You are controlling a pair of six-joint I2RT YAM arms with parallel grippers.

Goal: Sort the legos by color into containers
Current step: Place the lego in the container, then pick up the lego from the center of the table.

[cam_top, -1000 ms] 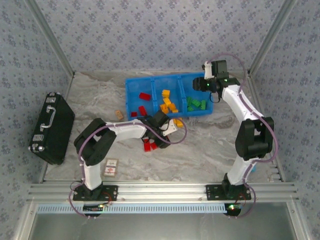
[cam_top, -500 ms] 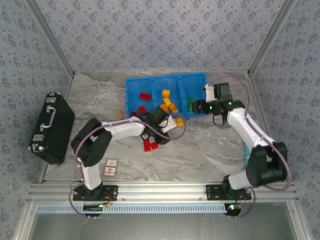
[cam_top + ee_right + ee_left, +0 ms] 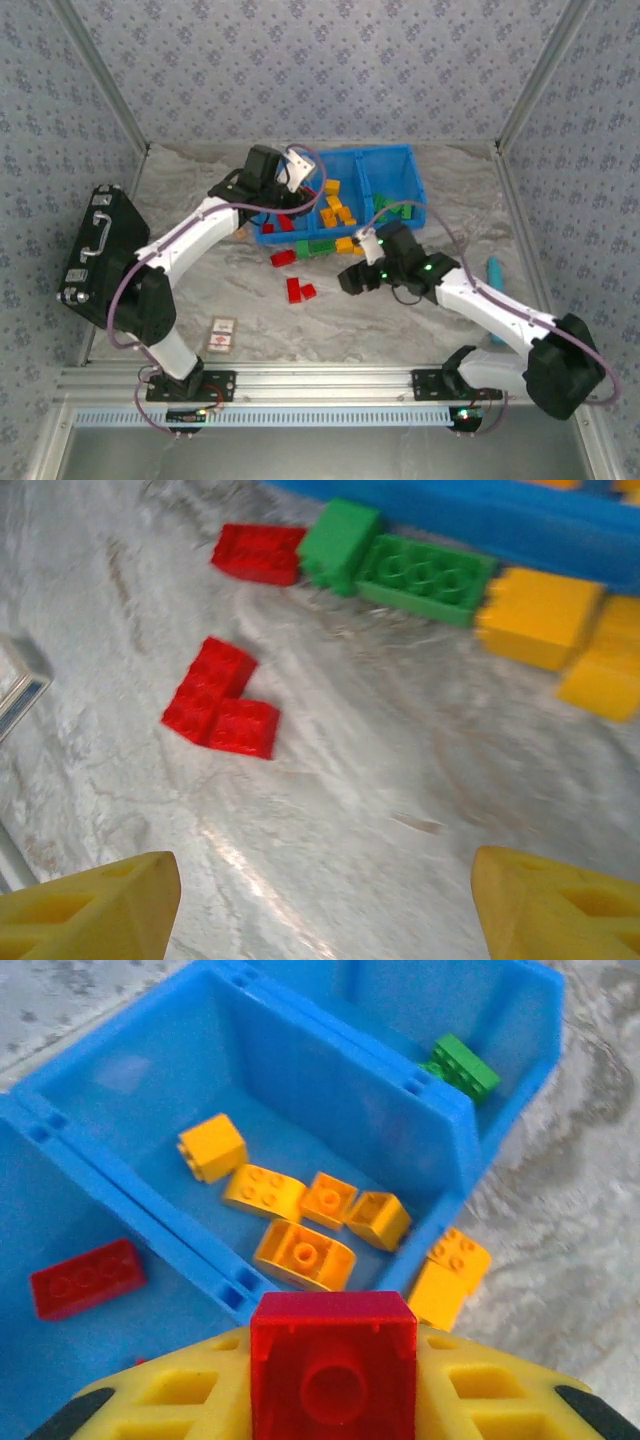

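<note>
A: What's moved?
B: The left arm has swung from the table up over the blue bin [image 3: 410,160]. The right arm has come off the bin, down in front of it.
A: Left gripper [image 3: 335,1380]?
B: Clamped on a red brick [image 3: 333,1335], over the bin's front edge by the left-middle divider.
A: Inside the bin?
B: Left compartment: red legos [image 3: 87,1278]. Middle: yellow legos [image 3: 300,1255]. Right: green legos [image 3: 460,1065].
A: Loose ones?
B: Just in front of the bin there's a red block [image 3: 258,553], green blocks [image 3: 400,565] and yellow blocks [image 3: 540,600]. A red pair [image 3: 220,700] sits farther out, touching in an L.
A: Right gripper [image 3: 325,910]?
B: Jaws wide, nothing between them, above bare table in front of the bin.
</note>
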